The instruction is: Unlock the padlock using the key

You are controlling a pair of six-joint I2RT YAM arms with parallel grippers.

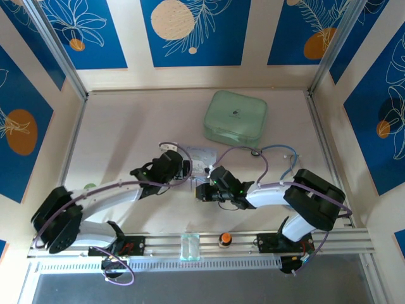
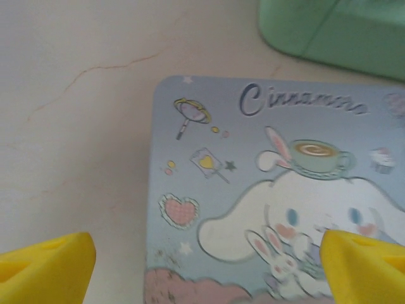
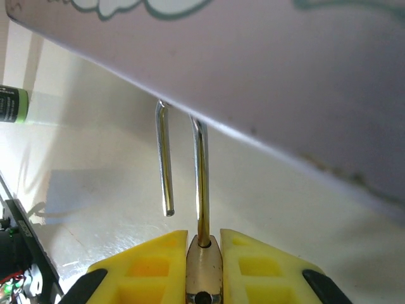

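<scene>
Padlock (image 3: 204,278), tiny, probably light, slick brass with thin silver shackle (image 3: 201,183), sits clamped by its body in right fingers (image 3: 152,263) at the pale-blue cartoon tin (image 2: 166,145) edge; left fingers (image 2: 44,269) gape above that tin.

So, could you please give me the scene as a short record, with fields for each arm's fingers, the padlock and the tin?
right fingers: shut on the brass body of the padlock
shackle: one leg seated in the body, the other leg's end free outside it; its bend is hidden behind the tin's edge
left fingers: wide open, holding nothing, over the tin
tin: pale blue, cartoon lid facing up
green case: on the table, just beyond the tin
</scene>
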